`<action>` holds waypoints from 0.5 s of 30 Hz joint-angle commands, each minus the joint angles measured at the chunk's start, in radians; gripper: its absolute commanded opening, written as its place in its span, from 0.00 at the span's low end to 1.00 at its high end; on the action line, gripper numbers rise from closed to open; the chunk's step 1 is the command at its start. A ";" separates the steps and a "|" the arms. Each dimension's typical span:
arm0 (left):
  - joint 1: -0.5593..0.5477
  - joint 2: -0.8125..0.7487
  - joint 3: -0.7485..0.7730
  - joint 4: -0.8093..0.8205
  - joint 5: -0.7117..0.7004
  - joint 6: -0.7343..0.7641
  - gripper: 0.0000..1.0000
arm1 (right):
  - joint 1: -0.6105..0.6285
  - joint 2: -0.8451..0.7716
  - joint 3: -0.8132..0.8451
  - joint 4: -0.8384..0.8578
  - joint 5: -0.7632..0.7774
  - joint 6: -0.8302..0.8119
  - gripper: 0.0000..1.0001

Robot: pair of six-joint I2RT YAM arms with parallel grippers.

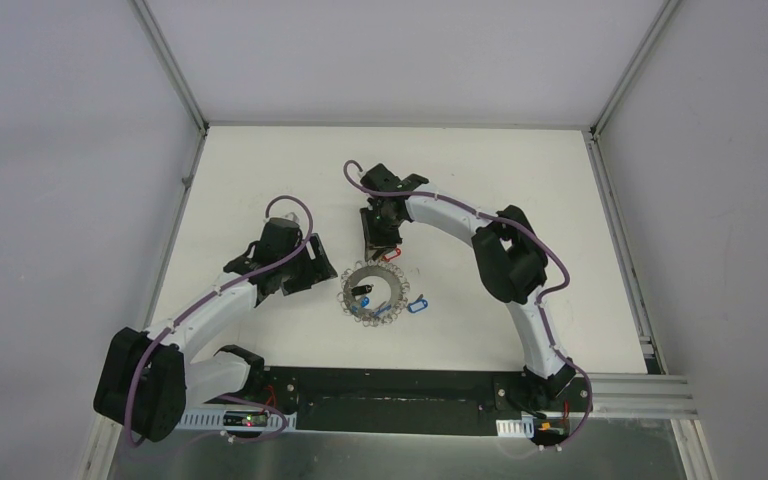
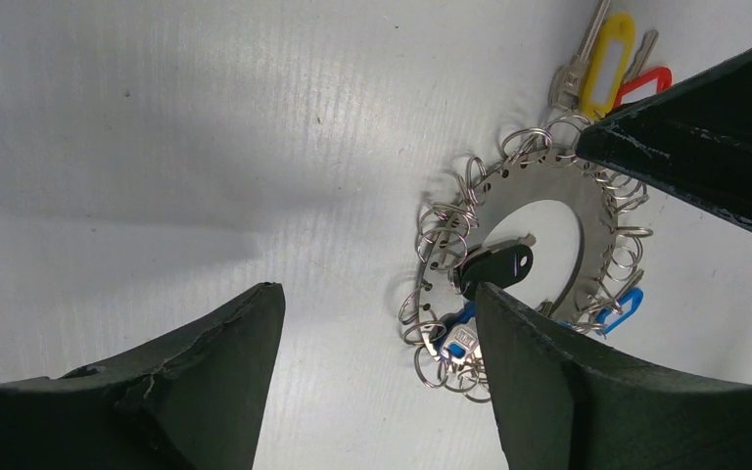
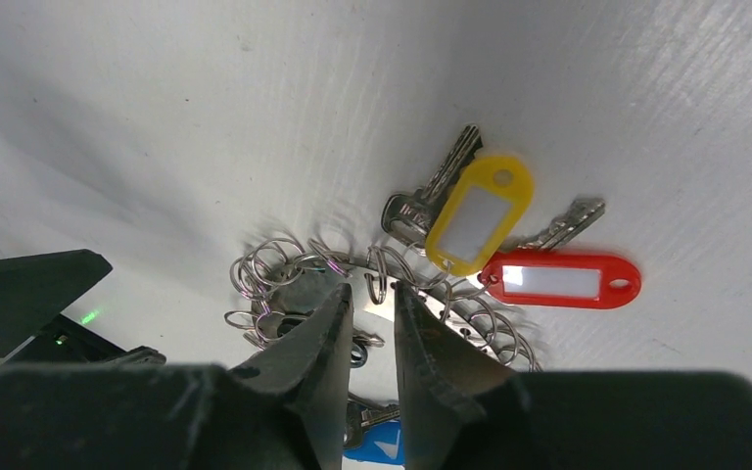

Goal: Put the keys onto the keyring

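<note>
A far-rim wire loop (image 3: 376,284) of the keyring (image 2: 509,184) is best pinched squarely. The right gripper (image 3: 372,294) is nearly together, its grip not discernible; the left gripper (image 2: 377,294) is apart.

Narrowly parted right tool (image 3: 372,294) over keyring (image 3: 284,279) rim; yellow-tagged key (image 3: 478,215), red-tagged key (image 3: 558,281) just beyond.

White arms (image 1: 210,305), black joints (image 1: 508,262), purple cables (image 1: 138,395); left claw (image 2: 377,299), right claw (image 3: 372,294) black.

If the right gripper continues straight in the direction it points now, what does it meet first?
Probably a small wire loop on the keyring rim, just ahead of the right gripper; depth is unclear.
</note>
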 commanded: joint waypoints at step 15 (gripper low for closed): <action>0.014 0.019 0.017 0.038 0.019 -0.007 0.71 | -0.009 -0.026 -0.010 0.032 -0.025 0.040 0.24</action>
